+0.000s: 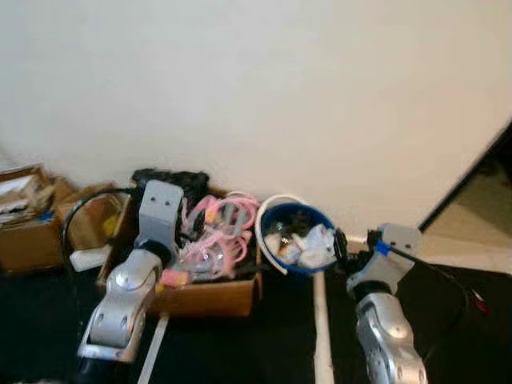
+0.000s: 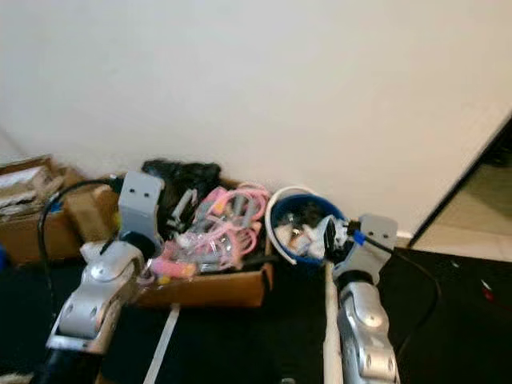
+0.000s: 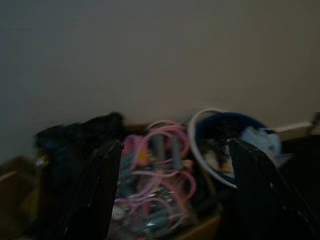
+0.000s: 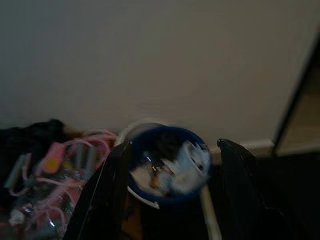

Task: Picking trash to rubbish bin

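Pale blank wall (image 1: 264,88) behind, dark floor (image 1: 272,336) below, doorway opening at far right. Against the wall: blue rubbish bin (image 1: 298,238), round, with a white hoop-like rim piece leaning off its left edge, already holding crumpled white trash (image 1: 314,246) and some darker bits. Just left of it, touching or nearly so: open cardboard box (image 1: 210,296) stuffed with pink cables (image 1: 220,228) and clear plastic wrap, black bundle (image 1: 170,181) at its back. Further left, more brown boxes (image 1: 32,228) with paper. White strip (image 1: 322,328) lying on floor in front of bin.

Left gripper (image 3: 170,190) raised over the cardboard box, fingers spread wide, nothing between them. Right gripper (image 4: 172,185) aimed at the bin, framing it between its fingers, likewise spread and empty; wrist views blurred and dark, so fine detail unclear.

Likely handling, judged from looks: white crumpled pieces soft, very light, compressible, no risk of breaking; best pinched across a raised fold rather than a flat face. Plastic wrap in the box probably slippery and springy; deep bite needed. Pink cables tangled; pulling one loop apt to drag neighbours along, so better taken at a free end or left alone if not trash. Bin itself light, easily nudged by a careless finger
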Robot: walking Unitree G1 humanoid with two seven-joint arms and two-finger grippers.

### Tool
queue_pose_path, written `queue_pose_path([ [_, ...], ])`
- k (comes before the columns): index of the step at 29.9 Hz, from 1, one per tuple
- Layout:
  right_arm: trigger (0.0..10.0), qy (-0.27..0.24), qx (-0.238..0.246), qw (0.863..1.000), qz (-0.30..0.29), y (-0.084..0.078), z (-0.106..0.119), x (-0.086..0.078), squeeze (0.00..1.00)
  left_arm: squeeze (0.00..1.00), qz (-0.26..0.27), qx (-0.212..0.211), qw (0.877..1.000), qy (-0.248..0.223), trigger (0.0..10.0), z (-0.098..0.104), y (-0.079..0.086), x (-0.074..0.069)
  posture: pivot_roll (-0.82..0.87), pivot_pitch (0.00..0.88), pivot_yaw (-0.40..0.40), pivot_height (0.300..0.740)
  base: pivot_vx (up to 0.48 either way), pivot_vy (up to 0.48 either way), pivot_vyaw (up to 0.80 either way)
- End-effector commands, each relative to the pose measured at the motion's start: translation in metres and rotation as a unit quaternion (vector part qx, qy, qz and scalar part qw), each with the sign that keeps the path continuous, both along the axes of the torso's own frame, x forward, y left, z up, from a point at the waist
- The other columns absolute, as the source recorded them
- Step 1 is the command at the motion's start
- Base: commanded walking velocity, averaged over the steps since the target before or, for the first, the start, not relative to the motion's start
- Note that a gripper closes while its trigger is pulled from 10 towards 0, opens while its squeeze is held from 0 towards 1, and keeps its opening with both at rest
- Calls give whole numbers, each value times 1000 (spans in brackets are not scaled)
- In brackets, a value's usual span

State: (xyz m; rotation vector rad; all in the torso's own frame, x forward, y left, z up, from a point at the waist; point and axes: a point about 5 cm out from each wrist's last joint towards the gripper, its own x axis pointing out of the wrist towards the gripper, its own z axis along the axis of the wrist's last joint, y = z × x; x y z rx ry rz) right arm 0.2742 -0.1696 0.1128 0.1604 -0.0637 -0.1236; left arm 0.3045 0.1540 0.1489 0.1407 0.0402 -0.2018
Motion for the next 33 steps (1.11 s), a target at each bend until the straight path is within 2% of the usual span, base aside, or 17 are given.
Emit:
queue_pose_path([
  [1, 10000, 16, -3, 1000, -2, -1, -6, -2, 0, 31, -2, -2, 1000, 5, 10000, -3, 0, -2, -19, 132, 25, 740, 0, 0, -800],
  [33, 10000, 25, -11, 999, -21, -7, -8, -2, 0, 20, 3, 3, 1000, -2, 10000, -1, 2, 0, -22, 126, 27, 740, 0, 0, -800],
])
